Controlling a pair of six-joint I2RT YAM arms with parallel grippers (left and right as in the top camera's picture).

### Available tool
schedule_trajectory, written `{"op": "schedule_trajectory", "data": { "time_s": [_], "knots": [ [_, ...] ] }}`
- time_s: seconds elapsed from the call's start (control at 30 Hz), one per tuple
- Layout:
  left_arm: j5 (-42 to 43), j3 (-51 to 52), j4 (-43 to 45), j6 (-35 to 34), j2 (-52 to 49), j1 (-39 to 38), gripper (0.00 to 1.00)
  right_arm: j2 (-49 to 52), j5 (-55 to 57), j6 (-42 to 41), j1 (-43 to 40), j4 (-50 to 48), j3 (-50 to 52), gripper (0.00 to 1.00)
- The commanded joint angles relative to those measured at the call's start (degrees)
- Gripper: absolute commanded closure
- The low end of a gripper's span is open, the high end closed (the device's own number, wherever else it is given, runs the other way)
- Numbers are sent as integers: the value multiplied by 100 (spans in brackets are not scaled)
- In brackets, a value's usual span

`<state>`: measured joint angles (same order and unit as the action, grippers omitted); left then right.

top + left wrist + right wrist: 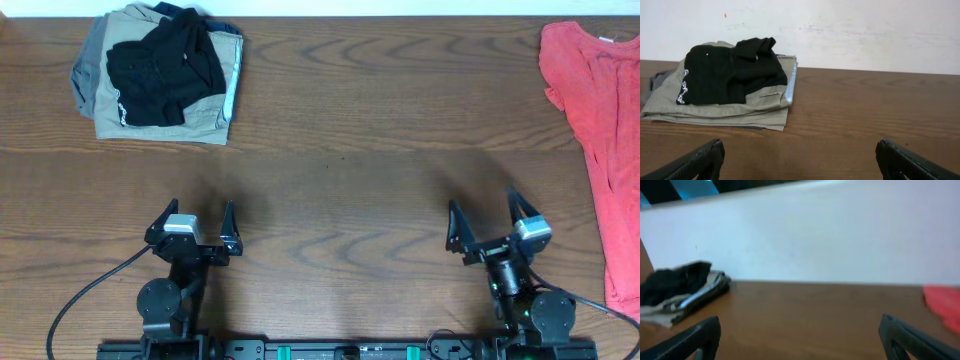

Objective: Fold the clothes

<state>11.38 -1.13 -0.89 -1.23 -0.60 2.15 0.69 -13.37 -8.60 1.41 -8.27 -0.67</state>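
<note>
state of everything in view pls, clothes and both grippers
Khaki garment: folded, flat on the table.
Black garment: loosely bunched, lying on top of the khaki one.
Red top: spread out, unfolded, at the table's right edge.
Left gripper: open, empty.
Right gripper: open, empty.
</note>
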Motion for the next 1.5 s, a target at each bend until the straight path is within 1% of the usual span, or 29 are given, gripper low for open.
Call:
{"op": "schedule_trajectory", "data": {
  "time_s": [0.0,0.17,0.4,0.47,0.67,1.23,1.4,1.47],
  "knots": [
    [55,90,-205,76,37,20,2,-42,48,208,-76,-122,35,1],
    [55,90,-205,76,37,20,2,-42,46,682,-103,166,35,1],
    [55,90,-205,76,37,20,2,-42,332,693,-262,1034,35,1],
    [55,90,-205,79,37,20,2,-42,518,544,-262,1193,35,1],
    [55,90,-205,79,37,20,2,-42,739,192,-262,1209,35,1],
    [55,90,-205,76,37,20,2,-42,734,201,-262,1209,35,1],
    [55,90,-205,76,37,20,2,-42,756,741,-262,1211,35,1],
    [55,90,-205,79,37,20,2,-42,758,763,-262,1211,35,1]
  ]
}}
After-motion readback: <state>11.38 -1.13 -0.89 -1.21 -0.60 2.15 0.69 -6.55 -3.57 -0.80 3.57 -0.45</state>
